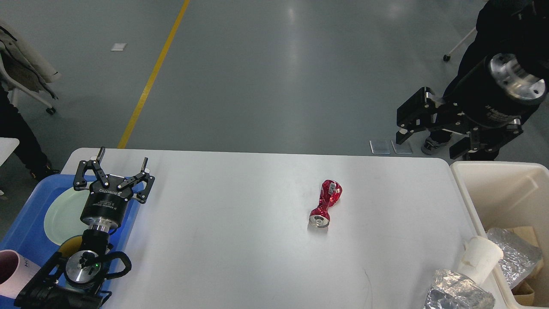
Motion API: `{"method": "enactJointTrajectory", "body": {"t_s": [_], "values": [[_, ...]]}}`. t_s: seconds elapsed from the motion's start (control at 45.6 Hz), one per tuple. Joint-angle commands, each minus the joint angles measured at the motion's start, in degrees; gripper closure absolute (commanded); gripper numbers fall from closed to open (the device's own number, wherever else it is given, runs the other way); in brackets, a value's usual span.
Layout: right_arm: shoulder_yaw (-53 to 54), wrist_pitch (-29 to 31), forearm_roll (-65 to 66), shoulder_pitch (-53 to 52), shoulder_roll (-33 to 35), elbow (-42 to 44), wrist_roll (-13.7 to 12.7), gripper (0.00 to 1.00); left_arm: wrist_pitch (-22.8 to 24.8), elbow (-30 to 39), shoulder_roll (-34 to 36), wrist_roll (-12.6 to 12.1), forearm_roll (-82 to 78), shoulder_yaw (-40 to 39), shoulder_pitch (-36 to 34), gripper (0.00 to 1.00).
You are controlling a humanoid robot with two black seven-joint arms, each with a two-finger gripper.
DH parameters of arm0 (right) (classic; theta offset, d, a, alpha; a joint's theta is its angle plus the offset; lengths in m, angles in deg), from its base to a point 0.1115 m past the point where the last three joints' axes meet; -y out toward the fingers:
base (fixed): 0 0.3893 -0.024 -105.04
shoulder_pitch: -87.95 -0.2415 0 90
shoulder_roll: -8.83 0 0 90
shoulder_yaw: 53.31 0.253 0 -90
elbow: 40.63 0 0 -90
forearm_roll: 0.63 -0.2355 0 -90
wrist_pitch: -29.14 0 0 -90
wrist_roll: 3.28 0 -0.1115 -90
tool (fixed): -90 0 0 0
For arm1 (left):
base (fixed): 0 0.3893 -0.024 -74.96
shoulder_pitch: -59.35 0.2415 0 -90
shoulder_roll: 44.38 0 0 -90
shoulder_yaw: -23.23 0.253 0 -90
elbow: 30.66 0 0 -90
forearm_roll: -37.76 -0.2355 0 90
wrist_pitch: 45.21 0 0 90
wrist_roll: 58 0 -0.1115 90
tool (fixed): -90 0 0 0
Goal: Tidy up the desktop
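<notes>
The desktop (240,257) fills the lower view. At 5 o'clock, crumpled foil (454,292) and a white paper cup (480,257) lie on it beside the cream bin (493,180). At 8 o'clock, the blue tray (25,231) holds a pale plate (60,214). Above it the left gripper (122,167) hovers, jaws apart, empty. Centre-right lies a crushed red can (325,202), apart from everything. At 2 o'clock, off the table, the right gripper (424,139) appears spread and empty, though dark.
</notes>
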Motion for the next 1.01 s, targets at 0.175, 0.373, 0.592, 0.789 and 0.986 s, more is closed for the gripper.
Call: {"method": "enactJointTrajectory", "body": {"t_s": [0.175, 0.373, 0.592, 0.789, 0.986], "values": [[11.52, -10.21, -2.98, 21.86, -1.64, 10.24, -7.5, 0.02, 0.01, 0.0, 0.0, 0.0, 0.0, 0.0, 0.0, 0.03], [17.24, -11.18, -2.9, 36.28, -9.02, 24.39, -8.29, 0.02, 0.01, 0.0, 0.0, 0.0, 0.0, 0.0, 0.0, 0.03], [20.85, -11.79, -2.72, 50.69, -18.24, 42.06, -8.29, 0.02, 0.1, 0.0, 0.0, 0.0, 0.0, 0.0, 0.0, 0.03], [20.85, -14.16, -2.72, 63.09, -24.75, 56.13, -8.21, 0.02, 0.1, 0.0, 0.0, 0.0, 0.0, 0.0, 0.0, 0.03], [20.94, -22.85, -2.63, 70.47, -28.53, 59.47, -8.21, 0.02, 0.02, 0.0, -0.09, 0.0, 0.0, 0.0, 0.0, 0.03]]}}
